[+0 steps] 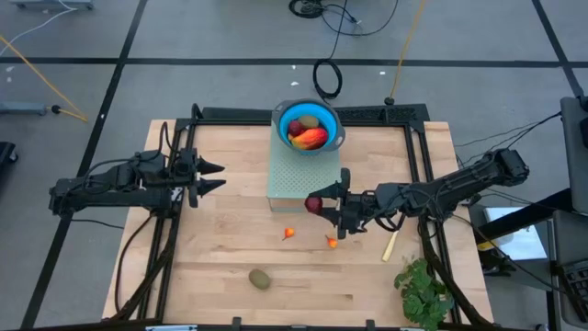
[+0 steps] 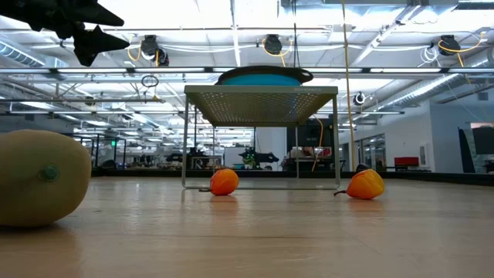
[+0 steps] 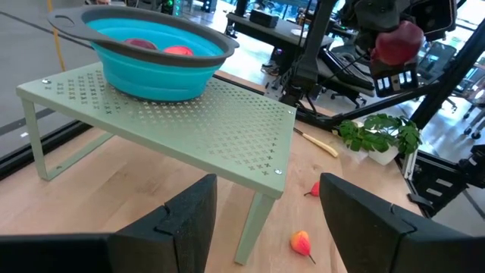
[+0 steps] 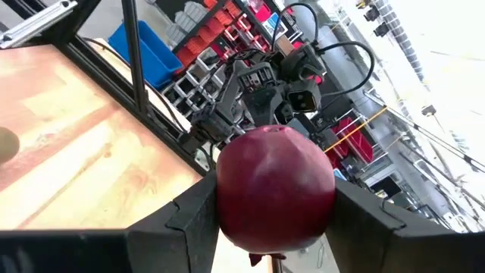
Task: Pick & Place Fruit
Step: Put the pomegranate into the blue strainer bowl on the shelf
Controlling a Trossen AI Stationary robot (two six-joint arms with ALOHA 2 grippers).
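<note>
Dark red fruit (image 4: 274, 188) fills my right wrist view, clamped between the right gripper (image 1: 323, 204) fingers.

It hangs at the rack's (image 1: 285, 179) five o'clock corner, short of the blue bowl (image 1: 333, 127) at twelve. I judge that clipping the rack edge could knock it loose. My left gripper (image 1: 213, 176) waits at nine, jaws apart. Only the low view shows the oval fruit (image 2: 40, 188) up close.

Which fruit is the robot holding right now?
Find the green rack with the blue bowl at the table's back. Just off its front right corner, the right gripper has its jaws shut on a dark red round fruit, the only fruit held off the wood.
</note>
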